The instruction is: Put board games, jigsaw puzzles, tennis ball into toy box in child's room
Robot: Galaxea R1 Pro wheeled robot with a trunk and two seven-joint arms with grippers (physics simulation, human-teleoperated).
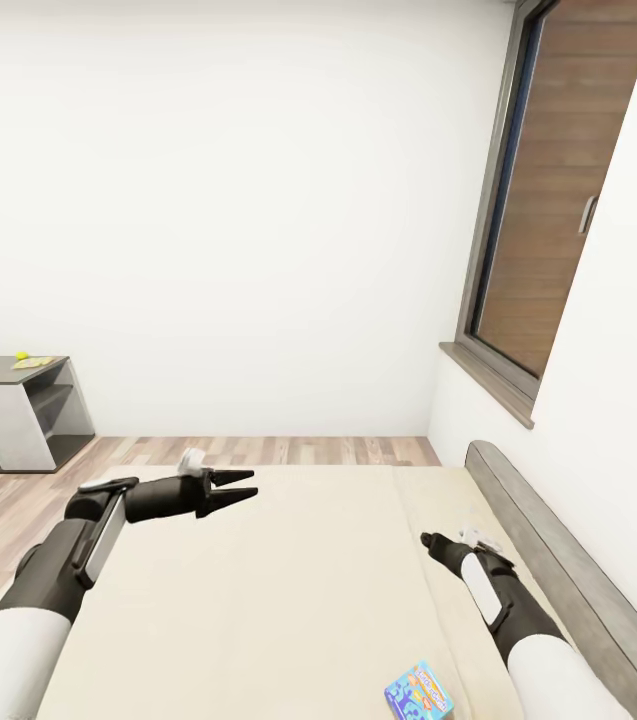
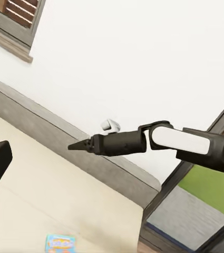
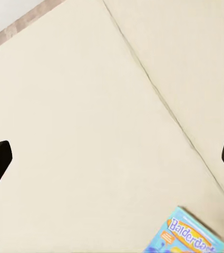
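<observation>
A board game (image 1: pixel 420 692) with a blue printed cover lies flat on the bed (image 1: pixel 258 600), near its front right; it also shows in the wrist views (image 2: pixel 59 242) (image 3: pixel 188 234). My right gripper (image 1: pixel 428 543) hovers over the bed a little beyond the box, its fingers wide apart and empty (image 3: pixel 117 153). My left gripper (image 1: pixel 243 486) is open and empty above the bed's far left part. Far off at the left stands the table (image 1: pixel 3 378), with the tennis ball (image 1: pixel 21 355) and a jigsaw puzzle (image 1: pixel 36 362) on it. The toy box is not clearly visible.
A grey headboard (image 1: pixel 558 560) runs along the bed's right side against the white wall. A dark-framed window (image 1: pixel 558 200) with a sill sits above it. Wood-plank floor (image 1: pixel 18 500) lies between the bed and the table.
</observation>
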